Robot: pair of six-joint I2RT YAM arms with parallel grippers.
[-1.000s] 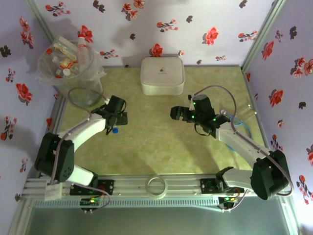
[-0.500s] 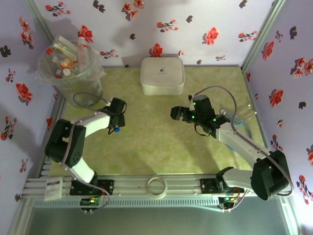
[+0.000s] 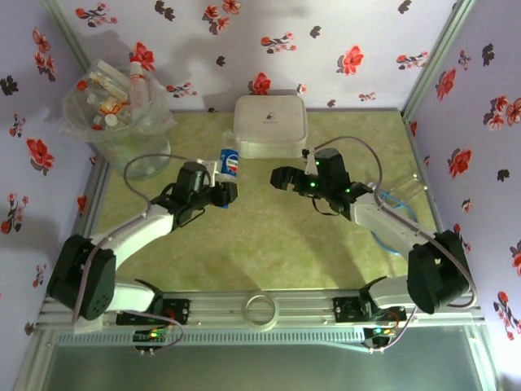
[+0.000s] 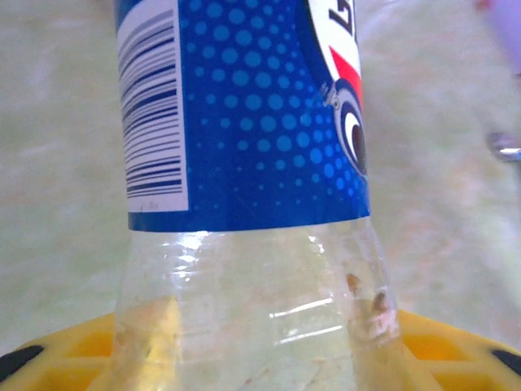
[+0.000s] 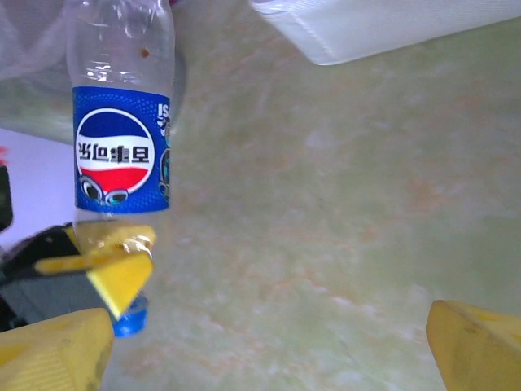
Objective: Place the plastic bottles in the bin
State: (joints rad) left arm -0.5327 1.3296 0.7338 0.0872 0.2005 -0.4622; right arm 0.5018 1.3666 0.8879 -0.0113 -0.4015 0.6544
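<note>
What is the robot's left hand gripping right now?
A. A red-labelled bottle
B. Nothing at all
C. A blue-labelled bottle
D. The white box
C: the left hand is closed on a blue-labelled bottle, its yellow fingers pinching the clear plastic near the neck, next to the label.

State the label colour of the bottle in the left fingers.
The label is blue with a red-and-white emblem; right wrist view shows it best.
</note>
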